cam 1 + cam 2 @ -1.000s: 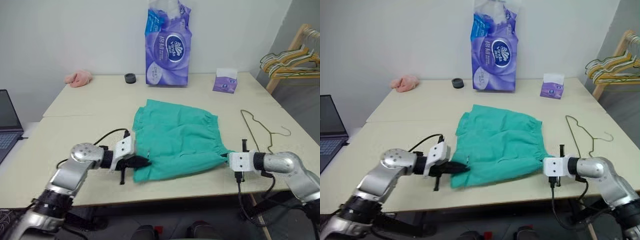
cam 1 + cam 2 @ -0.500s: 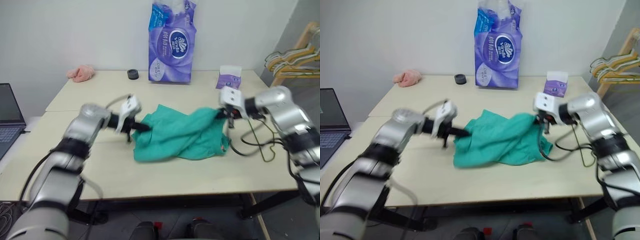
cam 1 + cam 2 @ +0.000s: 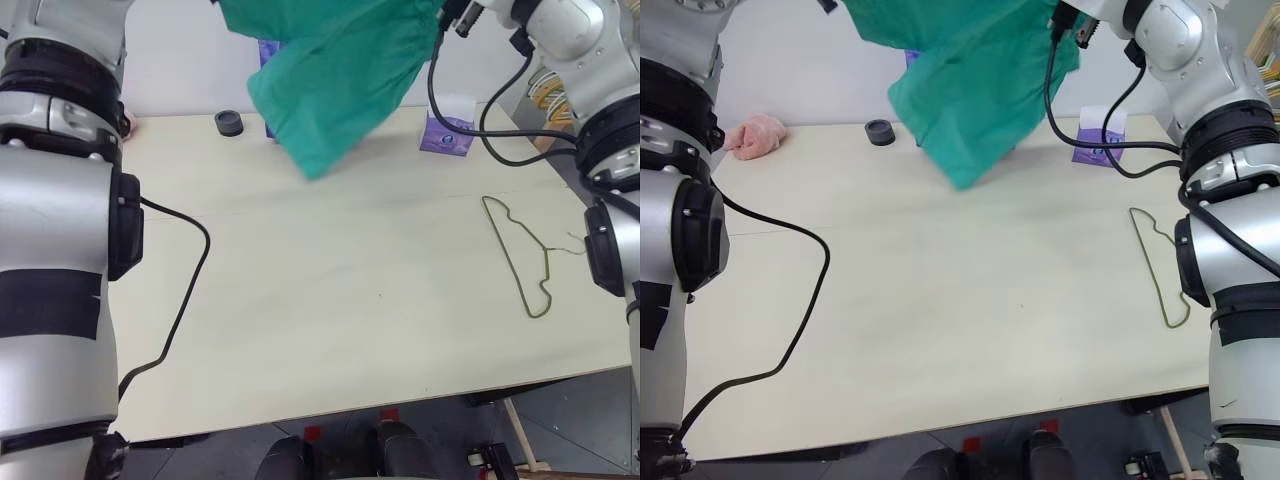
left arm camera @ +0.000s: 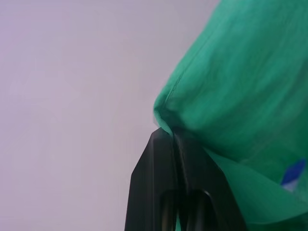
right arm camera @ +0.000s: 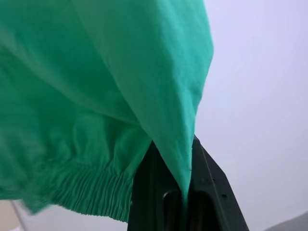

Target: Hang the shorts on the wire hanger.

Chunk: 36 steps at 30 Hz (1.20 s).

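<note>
Head views: the shorts [image 3: 335, 75], flat on the table [image 3: 330, 300] a second ago, now hang high above its far edge, off the surface. The hanger [image 3: 520, 255] lies untouched on the right side, well apart.

Left wrist: left gripper [image 4: 172, 137] pinched tight on a fabric edge.

Right wrist: right gripper [image 5: 185, 180] closed on a fold, probably near the waistband.

Lift done; the shorts must next be laid back flat on the table.

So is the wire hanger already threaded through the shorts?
No, the wire hanger lies bare on the table, while the shorts hang above its far edge, away from the hanger.
</note>
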Each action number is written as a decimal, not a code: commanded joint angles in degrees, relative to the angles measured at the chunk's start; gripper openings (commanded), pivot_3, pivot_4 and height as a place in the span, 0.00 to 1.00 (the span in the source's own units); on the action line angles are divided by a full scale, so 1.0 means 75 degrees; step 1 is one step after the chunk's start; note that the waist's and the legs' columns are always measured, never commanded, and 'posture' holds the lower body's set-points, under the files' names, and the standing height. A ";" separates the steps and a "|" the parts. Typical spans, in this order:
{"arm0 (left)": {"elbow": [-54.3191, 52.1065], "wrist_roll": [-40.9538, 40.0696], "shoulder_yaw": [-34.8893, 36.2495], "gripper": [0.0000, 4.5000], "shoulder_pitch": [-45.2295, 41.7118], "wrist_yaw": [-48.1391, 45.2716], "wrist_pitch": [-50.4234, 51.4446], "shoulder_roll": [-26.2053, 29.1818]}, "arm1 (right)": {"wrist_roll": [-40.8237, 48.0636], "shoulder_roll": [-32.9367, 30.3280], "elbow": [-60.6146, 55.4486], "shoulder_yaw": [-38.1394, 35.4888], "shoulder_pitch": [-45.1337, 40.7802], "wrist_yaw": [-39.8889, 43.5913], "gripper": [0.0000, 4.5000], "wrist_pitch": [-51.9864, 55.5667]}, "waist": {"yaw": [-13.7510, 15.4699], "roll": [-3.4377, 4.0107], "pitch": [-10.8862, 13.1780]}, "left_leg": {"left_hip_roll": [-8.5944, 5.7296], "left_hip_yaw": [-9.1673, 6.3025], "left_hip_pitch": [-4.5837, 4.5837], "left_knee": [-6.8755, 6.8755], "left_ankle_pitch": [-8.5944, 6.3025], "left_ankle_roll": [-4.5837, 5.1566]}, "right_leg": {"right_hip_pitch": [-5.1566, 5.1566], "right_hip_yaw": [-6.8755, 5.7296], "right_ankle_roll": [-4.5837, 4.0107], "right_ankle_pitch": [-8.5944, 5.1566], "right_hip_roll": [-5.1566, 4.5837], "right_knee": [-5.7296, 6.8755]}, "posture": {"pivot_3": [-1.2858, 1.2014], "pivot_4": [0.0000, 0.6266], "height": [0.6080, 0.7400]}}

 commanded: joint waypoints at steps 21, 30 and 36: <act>-1.0717 -0.5056 -0.0962 0.00 0.9695 -0.7930 0.5829 0.3819 | 0.2164 -0.2016 -0.8518 -0.0450 0.8952 0.5915 0.00 0.1248 | 0.0165 0.0065 0.0044 | 0.0051 -0.0012 0.0428 0.0147 -0.0037 0.0166 | 0.0491 0.0008 0.0025 0.0016 0.0061 0.0041 | 0.51 0.08 1.00; -1.1597 -0.5725 -0.1011 0.00 1.0396 -0.7930 0.6047 0.4412 | 0.2701 -0.2751 -1.0182 -0.0717 1.0332 0.6559 0.00 0.2281 | 0.0407 0.0059 0.0046 | 0.0045 -0.0002 0.0433 0.0156 -0.0037 0.0167 | 0.0495 0.0016 0.0019 0.0013 0.0089 0.0046 | 0.50 0.08 1.00; -1.1843 -0.5753 -0.0977 0.00 1.0410 -0.7930 0.6268 0.4313 | 0.2752 -0.2813 -1.0752 -0.0791 1.0623 0.6695 0.00 0.3016 | 0.0404 0.0058 0.0045 | 0.0049 0.0004 0.0435 0.0158 -0.0037 0.0167 | 0.0495 0.0018 0.0018 0.0010 0.0101 0.0046 | 0.50 0.08 1.00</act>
